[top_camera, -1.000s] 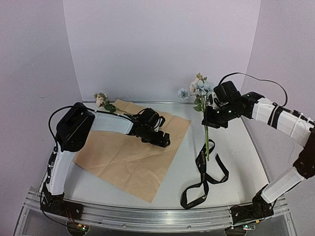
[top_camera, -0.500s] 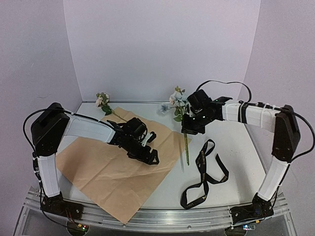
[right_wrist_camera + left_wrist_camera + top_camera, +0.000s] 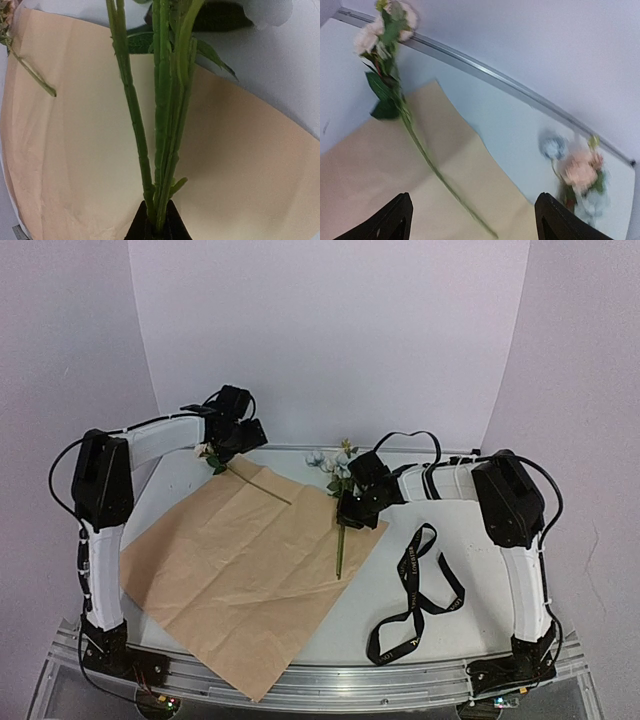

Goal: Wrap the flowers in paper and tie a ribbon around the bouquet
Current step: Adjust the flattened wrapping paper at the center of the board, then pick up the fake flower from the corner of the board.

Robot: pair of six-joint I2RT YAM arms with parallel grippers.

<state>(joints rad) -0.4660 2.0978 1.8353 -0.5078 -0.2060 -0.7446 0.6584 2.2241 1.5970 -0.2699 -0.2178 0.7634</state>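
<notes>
The paper [image 3: 240,570] lies tan side up across the left and middle of the table. My right gripper [image 3: 355,508] is shut on the green stems [image 3: 165,125] of the flowers [image 3: 335,460]. It holds them low over the paper's right edge, blooms toward the back wall and stem end [image 3: 340,562] on the sheet. A single cream-pink flower [image 3: 208,452] lies at the back left, its stem [image 3: 430,165] crossing the paper's far corner. My left gripper [image 3: 235,430] hovers above that flower, open and empty, with one black fingertip [image 3: 395,220] at each lower side of the left wrist view. The ribbon [image 3: 415,590] lies looped at the right front.
The table's metal back rim [image 3: 485,75] runs just behind the single flower, with the back wall right behind it. The side walls stand close at the left and right. The paper's near corner [image 3: 258,692] reaches the front rail.
My left arm swung from the paper's middle to the back-left corner over the single flower. My right arm carried the flowers left and down to the paper's edge. The paper slid toward the front left.
</notes>
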